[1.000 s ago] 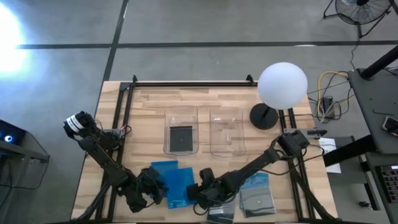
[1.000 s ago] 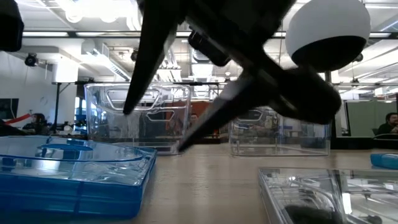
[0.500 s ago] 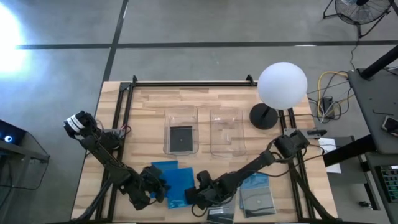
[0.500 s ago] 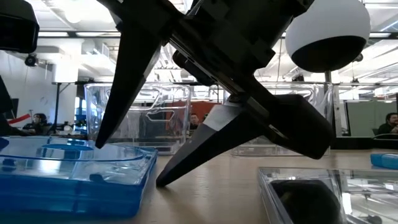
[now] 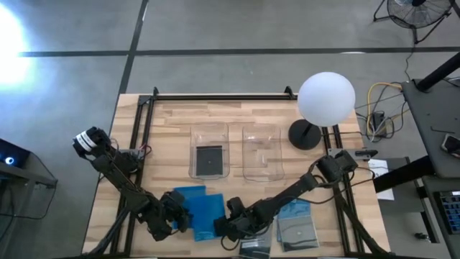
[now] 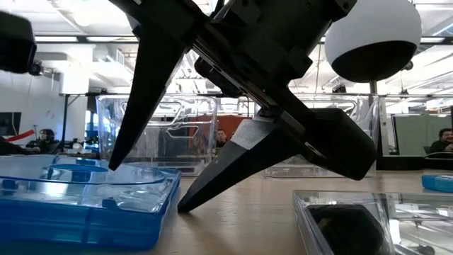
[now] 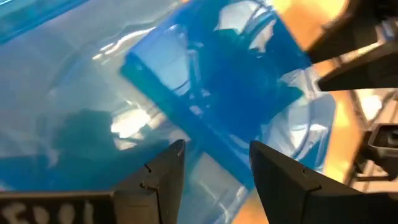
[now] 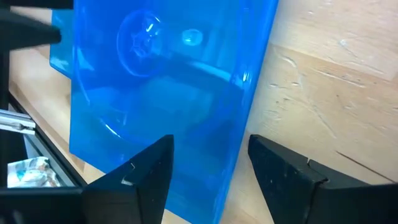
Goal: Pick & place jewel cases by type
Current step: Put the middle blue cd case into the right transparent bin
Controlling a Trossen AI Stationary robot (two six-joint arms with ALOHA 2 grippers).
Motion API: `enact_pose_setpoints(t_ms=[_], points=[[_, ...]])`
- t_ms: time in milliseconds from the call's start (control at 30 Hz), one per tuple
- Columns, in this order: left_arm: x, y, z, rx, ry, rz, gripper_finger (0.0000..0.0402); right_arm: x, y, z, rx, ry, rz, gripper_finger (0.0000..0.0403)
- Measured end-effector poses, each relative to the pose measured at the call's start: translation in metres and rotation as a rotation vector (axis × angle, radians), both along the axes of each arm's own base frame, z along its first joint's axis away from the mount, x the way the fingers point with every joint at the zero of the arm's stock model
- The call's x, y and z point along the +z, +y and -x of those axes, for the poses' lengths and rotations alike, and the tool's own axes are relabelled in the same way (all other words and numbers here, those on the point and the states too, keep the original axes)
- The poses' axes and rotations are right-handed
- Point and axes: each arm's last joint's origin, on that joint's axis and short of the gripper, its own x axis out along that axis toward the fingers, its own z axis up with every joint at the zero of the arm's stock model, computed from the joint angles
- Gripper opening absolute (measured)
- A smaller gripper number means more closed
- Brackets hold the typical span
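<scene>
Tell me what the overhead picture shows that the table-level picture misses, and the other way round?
Only the overhead view shows a dark case lying in the left clear bin, both arms whole, and the left gripper over the blue cases. Only the table-level view shows the right gripper open, one finger over a blue case's edge and the other on the wood, and people in the room behind. Both show the bins, blue cases and the white globe lamp.

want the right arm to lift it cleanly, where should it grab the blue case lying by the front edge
Grip the blue case by its right edge, coming down from above. It lies flat on the table, too thin for a side grab. The right end effector is open, one finger over the case, the other on bare wood. The left end effector crowds the other side.
</scene>
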Motion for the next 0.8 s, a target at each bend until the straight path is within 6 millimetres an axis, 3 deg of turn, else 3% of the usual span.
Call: enact_pose_setpoints(t_ms=[200, 367, 467, 800], points=[[-0.011, 0.008, 0.005, 0.098, 0.023, 0.033, 0.0161, -0.002, -0.001, 0.001, 0.015, 0.006, 0.015, 0.021], [-0.018, 0.009, 0.004, 0.118, -0.073, 0.099, 0.0161, -0.003, -0.001, 0.002, 0.015, 0.008, 0.017, 0.021], [-0.018, 0.007, 0.002, 0.118, -0.129, 0.169, 0.0161, -0.003, -0.001, 0.002, 0.015, 0.007, 0.017, 0.021], [-0.014, 0.013, -0.012, 0.127, -0.195, 0.168, 0.0161, -0.003, -0.003, -0.002, 0.028, -0.032, 0.015, 0.0201]])
